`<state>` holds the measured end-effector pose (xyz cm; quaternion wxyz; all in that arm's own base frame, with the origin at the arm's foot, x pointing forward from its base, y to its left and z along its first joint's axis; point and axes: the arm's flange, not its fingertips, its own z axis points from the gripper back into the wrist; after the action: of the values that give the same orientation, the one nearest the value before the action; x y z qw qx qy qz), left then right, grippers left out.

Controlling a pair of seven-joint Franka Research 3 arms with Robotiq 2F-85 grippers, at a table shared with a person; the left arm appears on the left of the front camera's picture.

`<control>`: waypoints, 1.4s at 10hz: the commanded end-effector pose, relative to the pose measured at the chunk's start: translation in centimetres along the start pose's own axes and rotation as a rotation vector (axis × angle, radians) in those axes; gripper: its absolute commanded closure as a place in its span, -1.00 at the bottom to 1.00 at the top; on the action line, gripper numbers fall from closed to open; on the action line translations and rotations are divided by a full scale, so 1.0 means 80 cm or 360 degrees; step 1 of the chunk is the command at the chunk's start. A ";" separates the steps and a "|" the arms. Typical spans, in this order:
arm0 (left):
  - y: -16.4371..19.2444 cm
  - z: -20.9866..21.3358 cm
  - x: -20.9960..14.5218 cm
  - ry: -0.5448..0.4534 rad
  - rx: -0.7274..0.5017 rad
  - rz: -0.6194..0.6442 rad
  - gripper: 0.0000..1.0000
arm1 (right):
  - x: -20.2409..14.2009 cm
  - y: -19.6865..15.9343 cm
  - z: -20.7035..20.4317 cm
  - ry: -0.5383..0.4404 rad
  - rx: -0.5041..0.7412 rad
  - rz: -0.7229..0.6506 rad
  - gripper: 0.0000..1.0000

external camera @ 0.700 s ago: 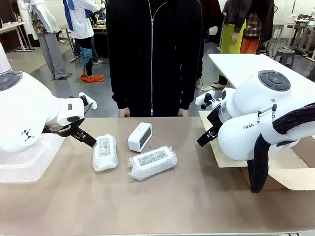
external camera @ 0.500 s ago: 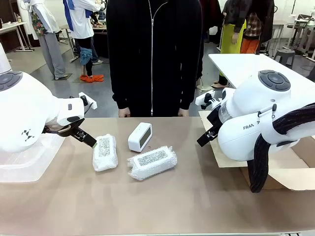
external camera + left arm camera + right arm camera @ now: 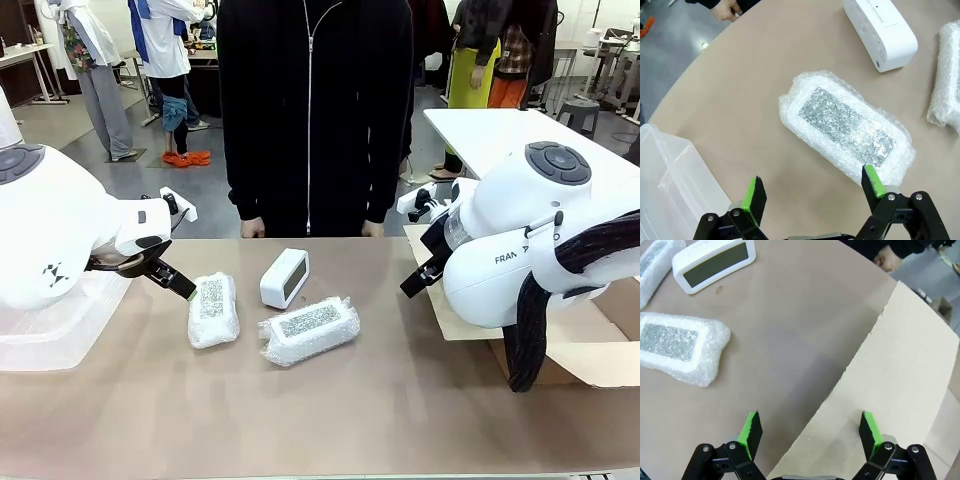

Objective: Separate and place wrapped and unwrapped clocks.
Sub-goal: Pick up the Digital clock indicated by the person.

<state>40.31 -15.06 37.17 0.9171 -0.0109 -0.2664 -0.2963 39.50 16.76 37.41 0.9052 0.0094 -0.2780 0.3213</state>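
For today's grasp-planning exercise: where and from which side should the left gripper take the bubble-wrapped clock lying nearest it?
Grip the nearest wrapped clock across its short width, mid-length, coming down from above. It lies flat, grey face up, both long sides free of the bare clock and the other wrapped clock, and the open left gripper probably spans it.

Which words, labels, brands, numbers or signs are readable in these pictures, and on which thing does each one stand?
"FRAN": on the right arm; the rest of the word is hidden.
Small grey print on the bare clock: too small to read.
Dark mark on the left arm: a sign with no readable letters.
Wrapped clocks: no text visible.
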 end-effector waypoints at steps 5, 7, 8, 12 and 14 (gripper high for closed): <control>0.001 0.000 0.000 0.0000 0.0000 0.0002 -1.00 | 0.000 0.000 0.000 0.0000 0.0001 -0.0002 -1.00; 0.005 0.036 0.008 -0.0072 0.0015 0.0015 -1.00 | 0.011 -0.015 0.037 -0.0071 0.0023 0.0020 -1.00; 0.019 0.070 0.019 -0.0083 0.0025 -0.0018 -1.00 | 0.027 -0.023 0.067 -0.0109 0.0066 0.0043 -1.00; 0.023 0.197 0.001 -0.0033 -0.0151 -0.0109 -1.00 | 0.031 -0.027 0.193 -0.0260 0.0504 0.0235 -1.00; 0.017 0.236 -0.029 -0.0077 -0.0353 -0.0246 -1.00 | 0.010 -0.027 0.231 -0.0306 0.0650 0.0395 -1.00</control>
<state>32.25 -10.82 52.62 0.8910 -0.0681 -0.2639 -0.3630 32.34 13.29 54.23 0.8226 0.1689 -0.3069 0.4479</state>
